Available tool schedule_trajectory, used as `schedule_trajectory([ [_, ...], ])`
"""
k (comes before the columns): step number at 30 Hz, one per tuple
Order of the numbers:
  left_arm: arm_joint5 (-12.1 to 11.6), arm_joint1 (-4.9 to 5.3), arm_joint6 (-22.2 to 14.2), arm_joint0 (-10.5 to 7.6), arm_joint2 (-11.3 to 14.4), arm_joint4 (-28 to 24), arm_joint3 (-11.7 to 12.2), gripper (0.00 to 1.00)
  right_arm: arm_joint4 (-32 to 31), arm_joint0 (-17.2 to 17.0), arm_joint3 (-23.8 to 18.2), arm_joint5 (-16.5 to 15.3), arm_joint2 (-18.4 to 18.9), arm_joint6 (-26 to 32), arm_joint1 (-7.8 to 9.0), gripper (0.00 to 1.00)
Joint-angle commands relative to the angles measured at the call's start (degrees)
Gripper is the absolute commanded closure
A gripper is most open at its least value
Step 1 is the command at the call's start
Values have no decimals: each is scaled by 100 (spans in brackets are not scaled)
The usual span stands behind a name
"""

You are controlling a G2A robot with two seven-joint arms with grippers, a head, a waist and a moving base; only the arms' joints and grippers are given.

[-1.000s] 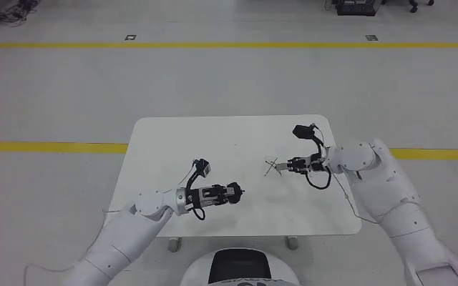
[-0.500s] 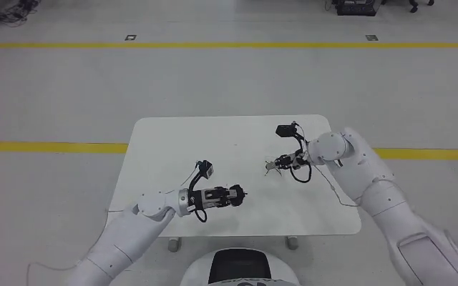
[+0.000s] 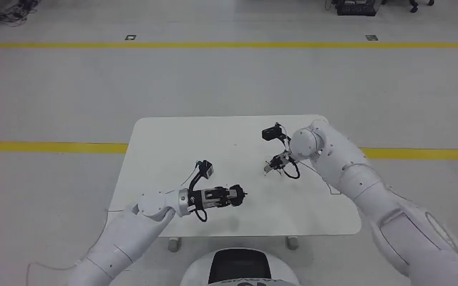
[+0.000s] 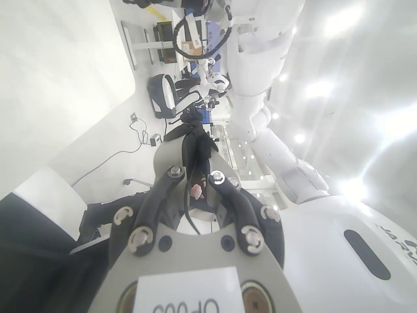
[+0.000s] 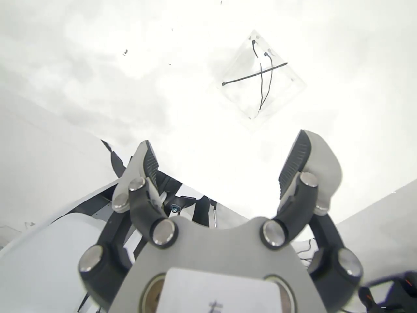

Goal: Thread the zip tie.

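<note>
The right gripper [image 5: 224, 154] hangs with its two fingers spread wide, holding nothing, above one clear square tray [image 5: 237, 63] on the white table [image 3: 186, 143]. Three black zip ties [image 5: 251, 75] lie crossed in the tray. Well apart from it, the left gripper [image 4: 194, 131] is pinched together on a bulky black thing with a thin strand.

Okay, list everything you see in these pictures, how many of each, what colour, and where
table: one, white, under both arms
clear tray: one, transparent, on the table's right half
zip ties: three, black, in the tray, one lying across the other two
black thing: one, bulky, with a thin strand, pinched between the left fingers
floor stripes: two, yellow, one beyond the table, one passing under it
left gripper: shut, over the table's near middle
right gripper: open, beside the tray
</note>
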Motion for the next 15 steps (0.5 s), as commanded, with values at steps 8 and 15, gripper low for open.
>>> schedule_trajectory([
  [8, 0, 0, 0, 0, 0, 0, 0, 100, 223, 495, 1613, -363, -780, -239, -792, 0],
  [15, 0, 0, 0, 0, 0, 0, 0, 100, 223, 495, 1613, -363, -780, -239, -792, 0],
])
